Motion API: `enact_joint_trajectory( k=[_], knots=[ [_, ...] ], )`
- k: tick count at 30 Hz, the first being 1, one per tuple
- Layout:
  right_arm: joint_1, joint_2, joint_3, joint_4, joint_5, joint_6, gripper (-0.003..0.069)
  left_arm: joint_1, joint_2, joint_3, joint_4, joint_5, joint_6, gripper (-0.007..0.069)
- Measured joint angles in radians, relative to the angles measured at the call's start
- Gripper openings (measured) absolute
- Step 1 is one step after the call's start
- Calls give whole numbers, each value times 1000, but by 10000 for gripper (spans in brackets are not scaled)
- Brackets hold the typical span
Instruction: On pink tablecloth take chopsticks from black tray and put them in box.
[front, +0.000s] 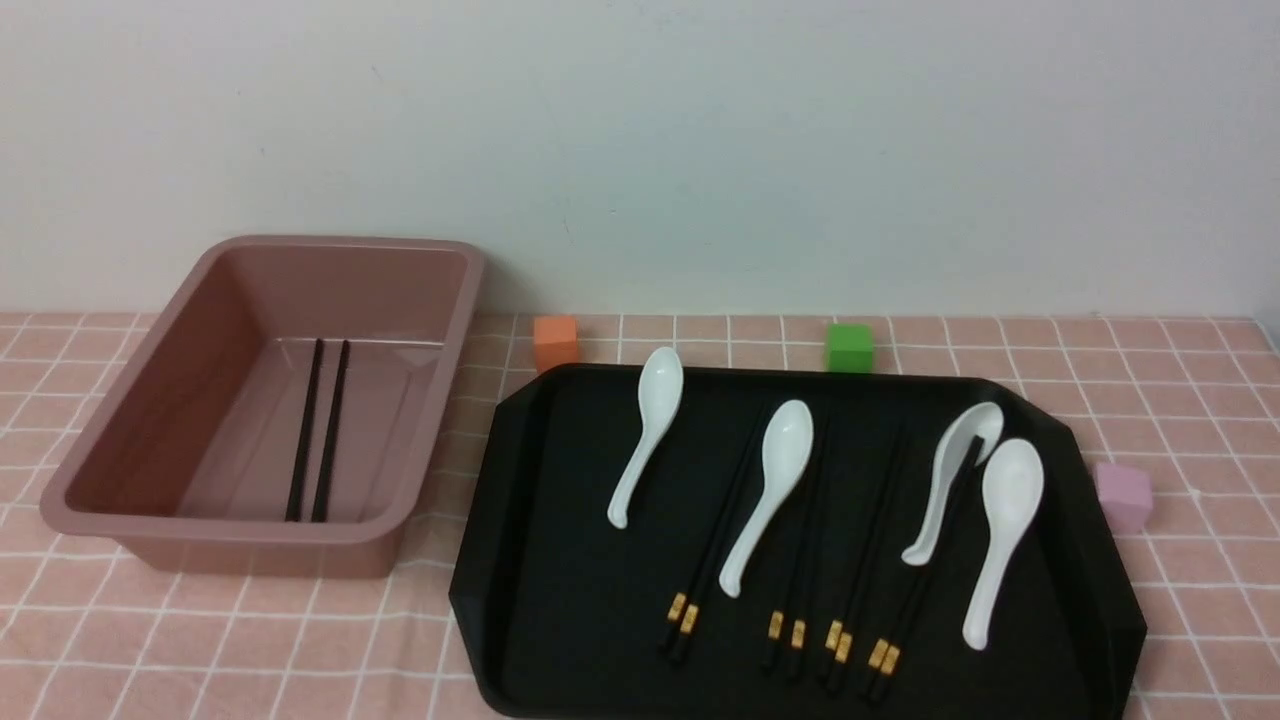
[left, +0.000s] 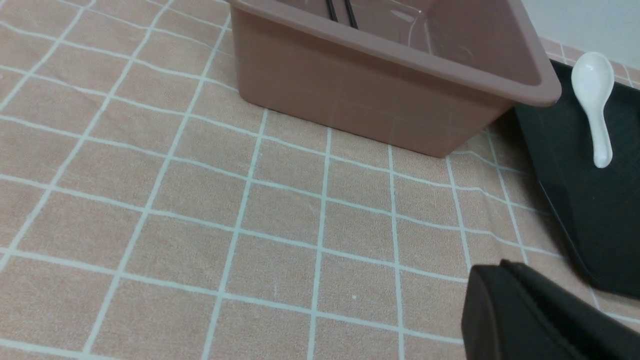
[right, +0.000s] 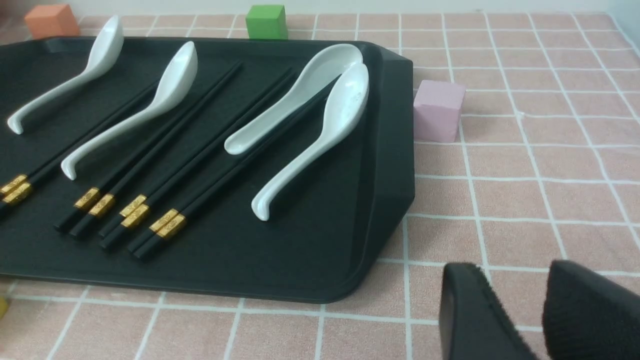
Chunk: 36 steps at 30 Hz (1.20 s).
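On the pink tablecloth (front: 250, 640) the box (front: 230, 527) stands at the left, with one pair of chopsticks (front: 318, 430) lying on its floor. To its right lies the black tray (front: 560, 590), holding several pairs of chopsticks (front: 700, 570) with their gold bands toward me. Neither arm shows in the front view. In the left wrist view my left gripper (left: 502, 267) is shut and empty, low over the cloth in front of the box (left: 360, 85). In the right wrist view my right gripper (right: 515, 272) is open and empty over the cloth, off the tray's (right: 310, 250) near right corner.
Several white spoons (front: 780, 490) lie among the chopsticks on the tray; one rests partly under a pair at the right (front: 950, 480). An orange cube (front: 555, 342) and a green cube (front: 849, 347) sit behind the tray, a pink cube (front: 1124, 496) beside its right edge. A wall stands behind.
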Motion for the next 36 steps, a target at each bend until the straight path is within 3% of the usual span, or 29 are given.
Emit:
enact_joint_trajectory(
  k=[36],
  knots=[
    [0,0,0,0,0,0,240,1,0,0,0,0,0,8]
  ],
)
